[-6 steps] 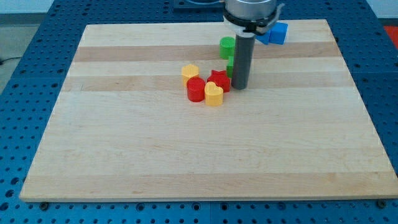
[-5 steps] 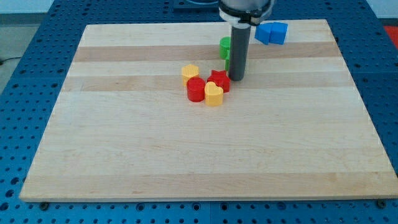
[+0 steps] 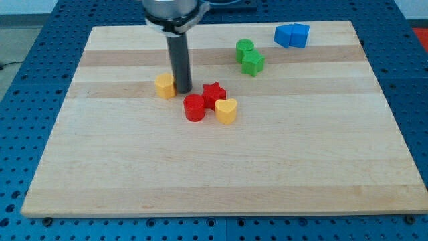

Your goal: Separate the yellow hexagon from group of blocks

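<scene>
The yellow hexagon lies left of the board's middle, apart from the other blocks. My tip stands right beside it, touching its right side. To the tip's lower right sit a red cylinder, a red star and a yellow heart, packed together. The rod rises from the tip to the view's top.
A green cylinder and a green star-like block sit at the upper right of the middle. Two blue blocks lie near the board's top right edge. The wooden board sits on a blue perforated table.
My tip has moved from right of the red star to the left. The yellow hexagon has slid left, away from the group. The red cylinder, red star and yellow heart have shifted slightly left and down.
</scene>
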